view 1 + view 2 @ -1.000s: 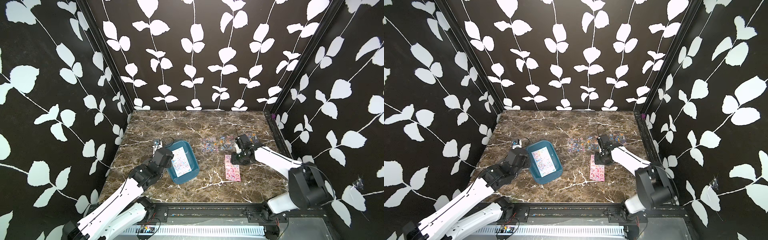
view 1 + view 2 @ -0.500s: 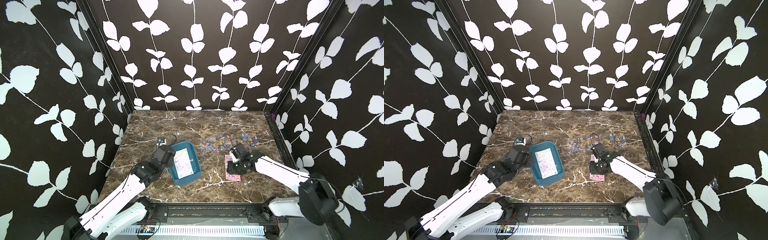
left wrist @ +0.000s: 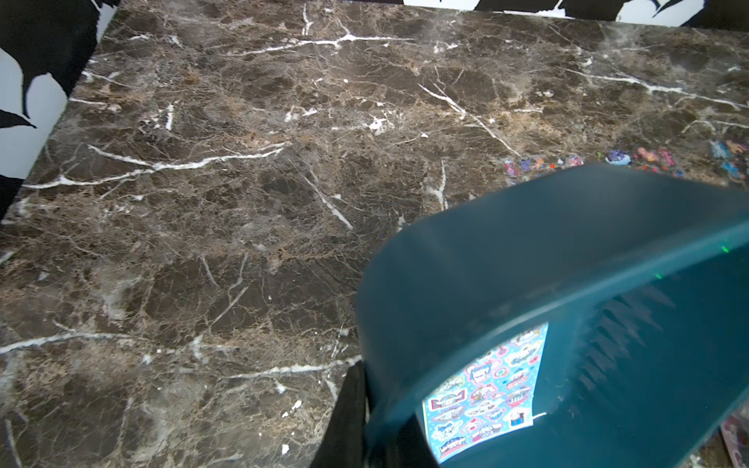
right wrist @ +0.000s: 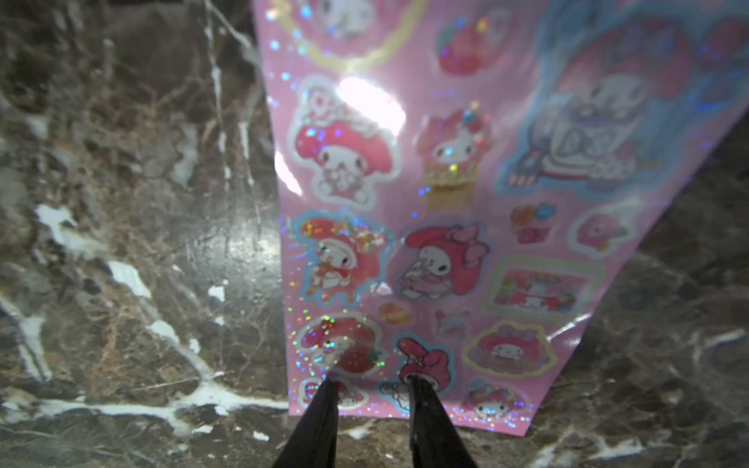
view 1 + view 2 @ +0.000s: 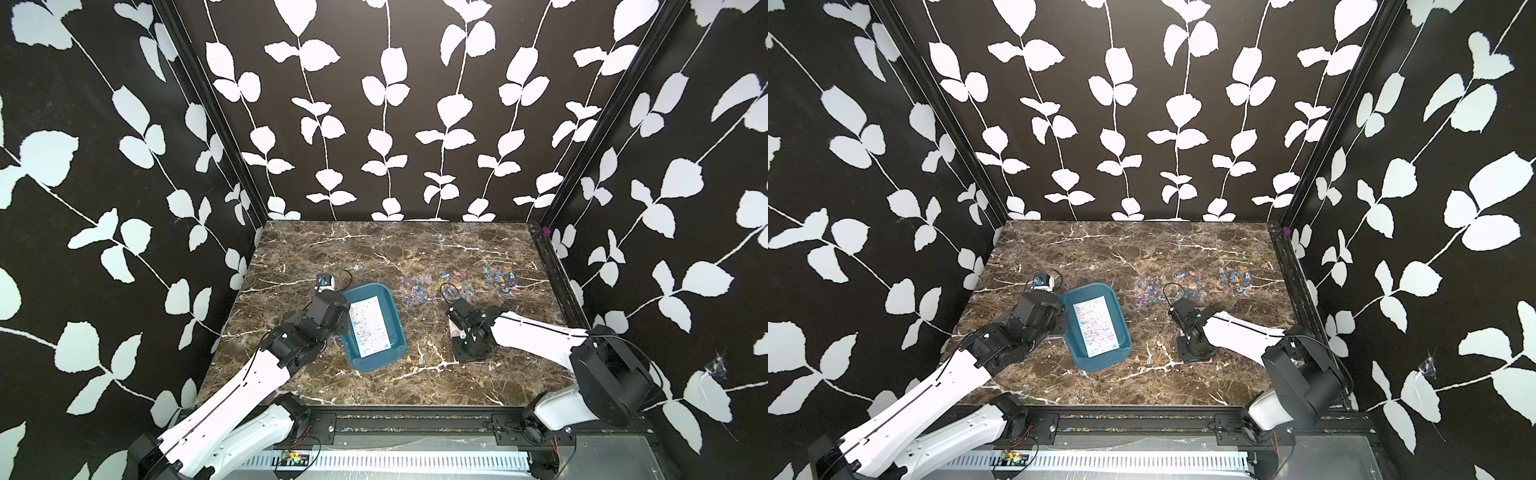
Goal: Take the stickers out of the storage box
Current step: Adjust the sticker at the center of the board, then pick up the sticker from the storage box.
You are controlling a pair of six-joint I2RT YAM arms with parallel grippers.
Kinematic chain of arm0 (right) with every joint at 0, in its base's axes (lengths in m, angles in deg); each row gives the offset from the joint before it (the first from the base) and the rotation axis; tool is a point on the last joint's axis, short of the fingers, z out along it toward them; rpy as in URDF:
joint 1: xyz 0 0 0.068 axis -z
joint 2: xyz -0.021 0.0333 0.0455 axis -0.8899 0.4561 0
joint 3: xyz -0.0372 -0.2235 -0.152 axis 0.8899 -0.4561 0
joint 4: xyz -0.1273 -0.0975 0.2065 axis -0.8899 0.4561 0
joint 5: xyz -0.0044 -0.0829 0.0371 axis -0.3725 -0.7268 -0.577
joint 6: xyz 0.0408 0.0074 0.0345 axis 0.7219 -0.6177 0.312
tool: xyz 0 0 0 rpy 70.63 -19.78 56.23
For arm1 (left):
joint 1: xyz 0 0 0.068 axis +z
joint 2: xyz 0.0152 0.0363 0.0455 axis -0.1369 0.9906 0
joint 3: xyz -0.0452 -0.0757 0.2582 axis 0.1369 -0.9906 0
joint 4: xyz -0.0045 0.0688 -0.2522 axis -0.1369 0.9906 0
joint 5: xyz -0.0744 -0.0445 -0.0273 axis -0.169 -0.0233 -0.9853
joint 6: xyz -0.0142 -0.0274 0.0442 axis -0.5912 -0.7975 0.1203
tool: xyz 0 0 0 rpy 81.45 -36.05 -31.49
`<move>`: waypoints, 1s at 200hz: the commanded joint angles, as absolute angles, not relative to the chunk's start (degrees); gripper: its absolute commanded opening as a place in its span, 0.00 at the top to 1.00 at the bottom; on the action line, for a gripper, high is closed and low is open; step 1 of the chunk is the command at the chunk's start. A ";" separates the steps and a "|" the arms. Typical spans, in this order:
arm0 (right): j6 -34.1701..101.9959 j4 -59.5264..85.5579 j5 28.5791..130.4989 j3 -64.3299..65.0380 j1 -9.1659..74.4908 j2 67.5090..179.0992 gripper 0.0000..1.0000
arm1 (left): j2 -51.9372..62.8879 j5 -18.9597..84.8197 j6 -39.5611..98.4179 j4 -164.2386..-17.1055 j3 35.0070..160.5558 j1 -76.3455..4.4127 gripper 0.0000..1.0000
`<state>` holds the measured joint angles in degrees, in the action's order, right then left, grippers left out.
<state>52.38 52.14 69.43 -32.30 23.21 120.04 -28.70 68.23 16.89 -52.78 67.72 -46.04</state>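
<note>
Storage box (image 5: 375, 360), blue sheet (image 5: 370, 326) inside

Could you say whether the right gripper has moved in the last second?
Yes: the right gripper has drawn back from the clear stickers toward the front of the table.

Table (image 5: 374, 249): dark brown marble with white veins.
Left of centre: teal storage box (image 5: 376, 361).
Far right: three clear sheets (image 5: 455, 280), side by side.
Nearer right: pink sheet (image 4: 446, 243).

far table (image 5: 395, 245) bare, left arm (image 5: 249, 382) beside storage box (image 5: 368, 291)
</note>
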 commanded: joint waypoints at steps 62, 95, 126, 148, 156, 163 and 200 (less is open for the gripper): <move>54.88 53.79 71.44 -29.89 22.98 113.82 0.59 | -31.71 68.94 18.53 -51.88 68.70 -46.10 1.00; 58.12 51.50 73.33 -29.89 22.96 104.61 0.51 | -32.71 70.13 18.35 -50.48 69.07 -46.10 1.00; 59.97 52.75 72.78 -27.11 22.57 99.15 0.52 | -33.81 70.86 17.91 -49.80 68.97 -46.10 1.00; 61.46 40.23 76.29 -27.57 17.07 95.98 0.51 | -34.36 70.67 17.44 -49.49 68.67 -46.14 1.00; 62.76 32.23 77.36 -28.91 14.27 95.86 0.51 | -34.55 70.43 17.34 -49.50 68.60 -46.12 1.00; 63.64 26.37 77.78 -30.20 12.78 96.27 0.51 | -34.76 70.36 17.21 -49.50 68.53 -46.10 1.00; 59.78 9.68 70.64 -29.25 2.61 106.71 0.53 | -35.86 70.17 15.83 -50.82 66.97 -46.14 1.00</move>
